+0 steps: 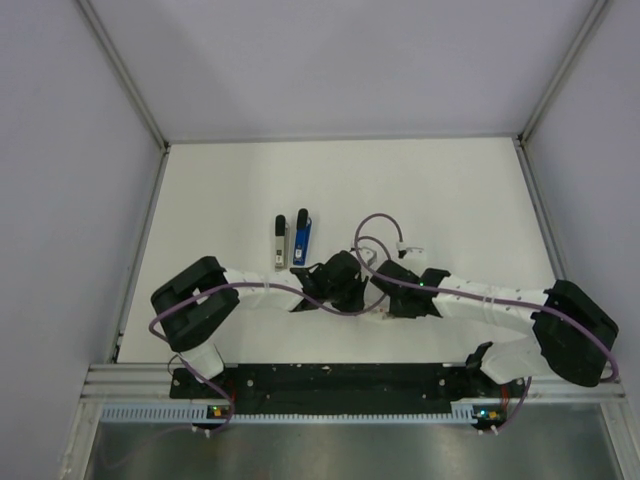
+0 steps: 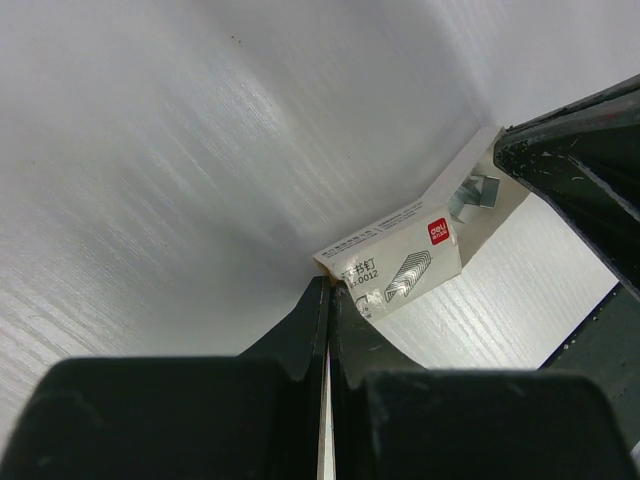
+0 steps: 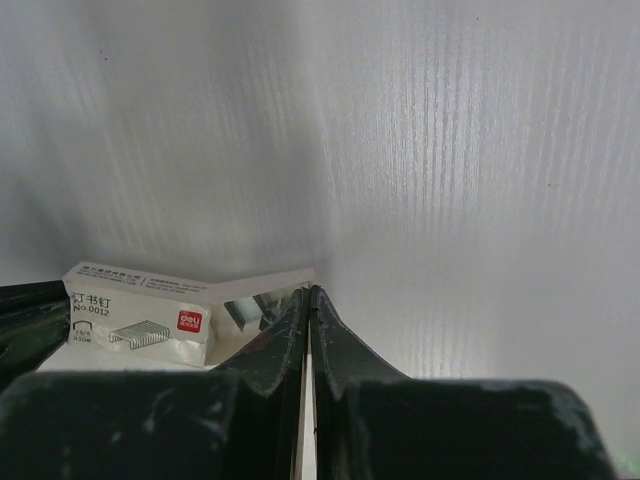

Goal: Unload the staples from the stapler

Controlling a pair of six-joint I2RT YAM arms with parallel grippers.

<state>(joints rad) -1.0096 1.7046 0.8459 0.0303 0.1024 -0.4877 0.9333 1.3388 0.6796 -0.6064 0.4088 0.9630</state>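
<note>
The bright-blue stapler (image 1: pixel 302 232) with a black end lies on the white table just beyond my left gripper (image 1: pixel 350 284). It is out of both wrist views. A small white staple box (image 2: pixel 400 260) lies between my two grippers, its end flap (image 3: pixel 262 284) open with silvery staples (image 2: pixel 476 191) showing inside. My left gripper (image 2: pixel 328 285) is shut, its tips touching the box's near corner. My right gripper (image 3: pixel 308 292) is shut, its tips at the edge of the open flap; it also shows in the top view (image 1: pixel 384 290). Neither visibly pinches the box. The arms partly hide the box in the top view.
A grey bar (image 1: pixel 281 243) of like length lies right beside the stapler on its left. White walls with metal corner posts enclose the table (image 1: pixel 450 190) on three sides. Purple cables (image 1: pixel 372 228) loop above the right wrist.
</note>
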